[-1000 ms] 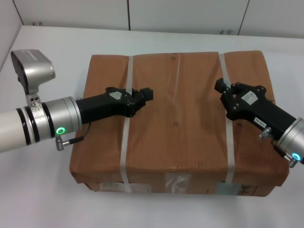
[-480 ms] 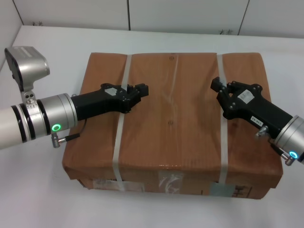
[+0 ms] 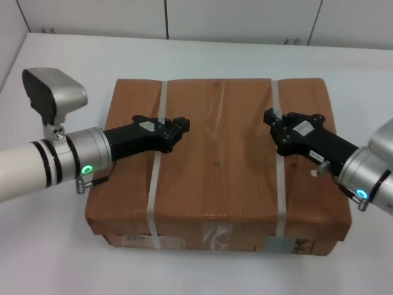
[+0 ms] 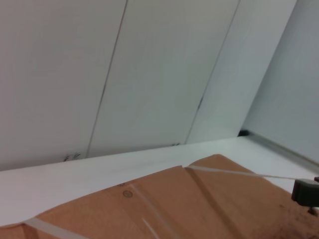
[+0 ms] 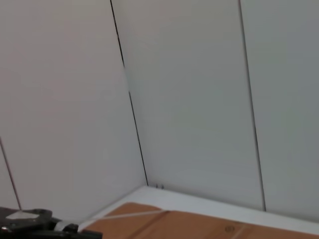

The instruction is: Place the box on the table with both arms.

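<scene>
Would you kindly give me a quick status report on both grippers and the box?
Left gripper at the left strap, right gripper at the right strap. Box held by its straps above the table. Nothing in the way.

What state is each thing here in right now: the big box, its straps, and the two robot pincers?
box: closed, taped along the middle, held by its straps above the table.
left strap: unbroken, wrapped over the box top and down its front.
right strap: unbroken, wrapped the same way.
left pincer: over the box top at the left strap.
right pincer: over the box top at the right strap.
</scene>
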`<action>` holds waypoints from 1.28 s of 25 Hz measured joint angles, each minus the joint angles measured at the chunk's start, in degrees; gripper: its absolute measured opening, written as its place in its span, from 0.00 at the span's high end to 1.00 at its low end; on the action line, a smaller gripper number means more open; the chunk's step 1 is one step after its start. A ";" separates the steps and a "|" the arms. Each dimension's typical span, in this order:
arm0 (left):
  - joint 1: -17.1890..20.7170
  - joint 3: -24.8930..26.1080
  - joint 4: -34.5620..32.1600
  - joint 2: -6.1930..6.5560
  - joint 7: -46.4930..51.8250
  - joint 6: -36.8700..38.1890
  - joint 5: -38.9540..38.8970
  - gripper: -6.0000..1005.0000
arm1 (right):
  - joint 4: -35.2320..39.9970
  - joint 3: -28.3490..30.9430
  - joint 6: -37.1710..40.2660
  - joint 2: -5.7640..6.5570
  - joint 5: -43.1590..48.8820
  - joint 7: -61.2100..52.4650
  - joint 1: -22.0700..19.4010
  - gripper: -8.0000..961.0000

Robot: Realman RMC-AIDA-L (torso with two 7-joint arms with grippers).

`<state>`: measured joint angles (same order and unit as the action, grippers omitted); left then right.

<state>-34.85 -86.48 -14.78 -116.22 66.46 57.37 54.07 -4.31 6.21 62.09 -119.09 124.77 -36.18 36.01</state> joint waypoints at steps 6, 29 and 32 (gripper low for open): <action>-0.81 -0.07 0.51 -0.68 -1.94 -4.26 0.07 0.92 | -1.86 -0.05 -5.26 0.00 0.78 0.06 2.06 0.95; -1.44 -2.85 2.75 -1.29 -4.85 -12.35 0.08 0.92 | -5.71 0.56 -17.04 0.00 0.36 -2.13 3.06 0.94; -1.40 -3.10 2.96 -1.38 -4.89 -13.42 -0.06 0.91 | -5.69 0.57 -17.55 0.00 0.33 -3.65 2.87 0.94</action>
<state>-36.25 -89.58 -11.82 -117.61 61.57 43.94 54.01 -10.00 6.78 44.54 -119.09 125.10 -39.83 38.88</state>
